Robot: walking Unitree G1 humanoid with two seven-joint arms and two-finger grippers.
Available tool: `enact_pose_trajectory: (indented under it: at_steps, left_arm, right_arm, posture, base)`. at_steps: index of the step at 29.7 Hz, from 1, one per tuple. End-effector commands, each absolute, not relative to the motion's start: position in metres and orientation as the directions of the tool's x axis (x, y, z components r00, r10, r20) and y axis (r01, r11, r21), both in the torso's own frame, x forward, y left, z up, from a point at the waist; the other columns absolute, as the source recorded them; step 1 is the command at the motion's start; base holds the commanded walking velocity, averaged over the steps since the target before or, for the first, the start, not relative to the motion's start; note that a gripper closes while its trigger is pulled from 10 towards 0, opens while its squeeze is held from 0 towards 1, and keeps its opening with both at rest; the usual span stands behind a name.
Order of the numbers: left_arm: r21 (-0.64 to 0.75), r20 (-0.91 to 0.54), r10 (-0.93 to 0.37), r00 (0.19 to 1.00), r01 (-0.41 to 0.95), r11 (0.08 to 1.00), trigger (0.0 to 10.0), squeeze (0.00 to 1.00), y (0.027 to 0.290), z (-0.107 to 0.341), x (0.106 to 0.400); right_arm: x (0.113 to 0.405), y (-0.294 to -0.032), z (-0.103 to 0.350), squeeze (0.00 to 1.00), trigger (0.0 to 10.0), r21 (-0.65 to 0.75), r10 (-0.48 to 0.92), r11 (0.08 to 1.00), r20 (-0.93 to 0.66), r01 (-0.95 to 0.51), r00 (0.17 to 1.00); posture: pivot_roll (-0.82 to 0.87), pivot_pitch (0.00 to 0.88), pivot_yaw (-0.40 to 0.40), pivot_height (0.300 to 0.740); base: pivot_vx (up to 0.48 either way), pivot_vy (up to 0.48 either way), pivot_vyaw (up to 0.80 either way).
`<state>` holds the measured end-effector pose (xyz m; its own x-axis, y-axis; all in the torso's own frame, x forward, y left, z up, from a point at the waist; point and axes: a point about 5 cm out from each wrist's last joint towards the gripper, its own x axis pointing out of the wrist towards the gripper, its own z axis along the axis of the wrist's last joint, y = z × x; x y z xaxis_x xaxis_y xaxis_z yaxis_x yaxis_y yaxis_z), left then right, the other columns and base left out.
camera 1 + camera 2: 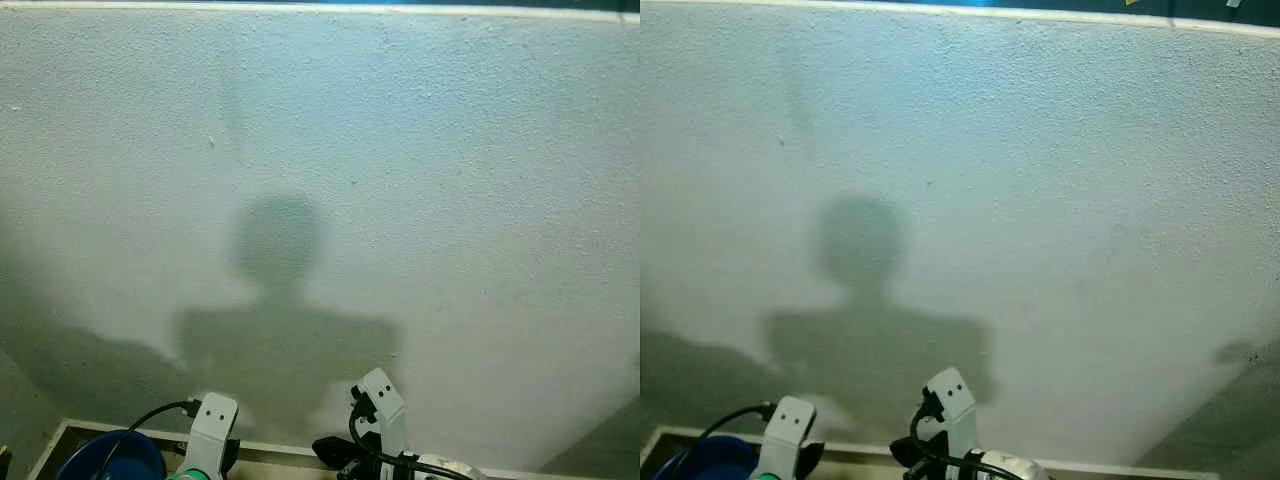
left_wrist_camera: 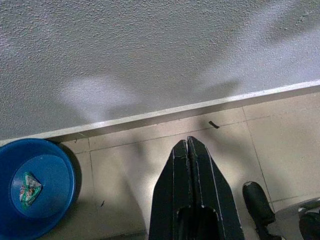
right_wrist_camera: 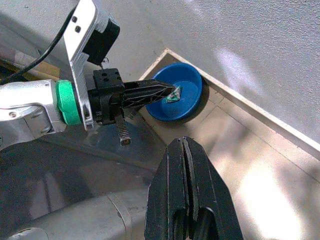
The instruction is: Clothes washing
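Straight ahead, a rough white plastered wall [image 1: 400, 150] blocks everything, running down to a pale skirting strip [image 2: 200, 106] at the floor. Below it, beige floor tiles [image 2: 280, 145] lie open beside the left gripper [image 2: 188, 145], whose fingers are pressed together. A round blue plastic basin [image 2: 47, 192] sits in the corner against the wall, a small crumpled scrap [image 2: 28, 184] inside. The right gripper [image 3: 184, 150], fingers closed, hangs near the left arm [image 3: 30, 107], which crosses in front of the basin.
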<state>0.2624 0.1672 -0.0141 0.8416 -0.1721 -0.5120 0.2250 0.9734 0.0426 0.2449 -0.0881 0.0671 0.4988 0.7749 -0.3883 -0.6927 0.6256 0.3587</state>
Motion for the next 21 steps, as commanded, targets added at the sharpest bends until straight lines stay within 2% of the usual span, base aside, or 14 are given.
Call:
enact_pose_trajectory:
  at_steps: [1, 21]
  left_arm:
    - [0.04, -0.557, -0.16, 0.815, 0.219, 0.975, 10.0, 0.0, 0.1717, -0.0231, 0.2539]
    - [0.052, -0.545, -0.153, 0.825, 0.215, 0.975, 10.0, 0.0, 0.176, -0.0185, 0.2587]
  right_arm:
    - [0.2421, -0.0883, 0.0627, 0.0, 9.8, 0.377, 0.776, 0.625, -0.393, -0.684, 0.492]
    - [0.2479, -0.085, 0.0645, 0.0, 10.0, 0.378, 0.781, 0.62, -0.387, -0.688, 0.49]
  posture:
    - [-0.05, 0.042, 0.091, 0.74]
    - [-0.03, 0.052, 0.075, 0.74]
  base:
    - [0.0, 0.0, 0.0]
    - [0.0, 0.0, 0.0]
